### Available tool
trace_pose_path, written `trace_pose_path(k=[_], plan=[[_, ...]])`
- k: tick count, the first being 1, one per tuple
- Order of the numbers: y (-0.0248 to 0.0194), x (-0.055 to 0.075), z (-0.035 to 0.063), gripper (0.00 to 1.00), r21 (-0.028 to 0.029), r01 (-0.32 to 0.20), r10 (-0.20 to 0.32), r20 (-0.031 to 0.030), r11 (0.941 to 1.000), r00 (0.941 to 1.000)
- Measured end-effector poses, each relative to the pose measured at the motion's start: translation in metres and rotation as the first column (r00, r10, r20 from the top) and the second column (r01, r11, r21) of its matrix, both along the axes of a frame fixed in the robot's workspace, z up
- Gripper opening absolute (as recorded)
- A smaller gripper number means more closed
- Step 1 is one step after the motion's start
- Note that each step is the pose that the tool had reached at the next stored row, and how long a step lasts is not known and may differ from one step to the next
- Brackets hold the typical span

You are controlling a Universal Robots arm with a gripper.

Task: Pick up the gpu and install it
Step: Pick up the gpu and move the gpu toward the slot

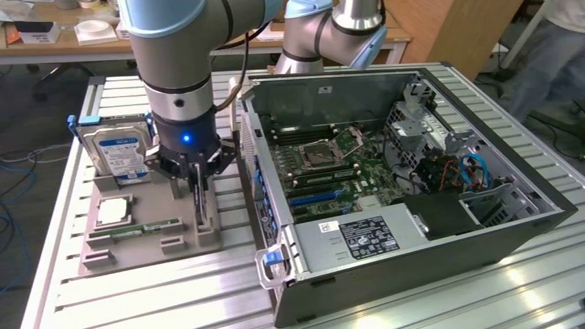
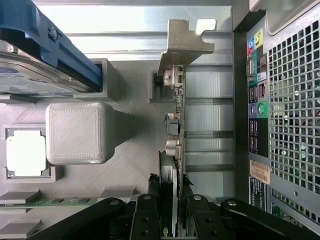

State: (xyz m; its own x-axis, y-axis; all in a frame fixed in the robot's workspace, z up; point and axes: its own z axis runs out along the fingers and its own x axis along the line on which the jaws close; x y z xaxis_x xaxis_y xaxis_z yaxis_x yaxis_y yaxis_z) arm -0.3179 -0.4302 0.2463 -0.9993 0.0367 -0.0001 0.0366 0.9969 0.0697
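The arm (image 1: 178, 75) is built of thick round tubes in silver-grey metal, with smooth pale blue caps (image 1: 183, 14) over the joints and thin dark rings where one section meets the next. A black cable (image 1: 245, 42) runs along its side. The last section is a black collar (image 1: 185, 123) with a small light (image 1: 185, 138) glowing blue on it. Below that is the gripper (image 1: 197, 181), all matt black, made of flat linked bars that narrow into two slim straight fingers (image 2: 146, 220). Round screws (image 2: 194, 198) with a dull metal shine sit at the bar pivots, one on each link
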Motion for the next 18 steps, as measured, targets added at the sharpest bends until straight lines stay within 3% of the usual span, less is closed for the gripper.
trace_pose_path(k=[9, 18], plan=[[0.0001, -0.0002, 0.0095, 0.27, 0.0042, 0.000, 0.000, 0.0026, 1.0000, 1.0000], [0.0000, -0.0002, 0.0099, 0.27, 0.0047, -0.013, 0.013, 0.0026, 0.9999, 0.9999]])
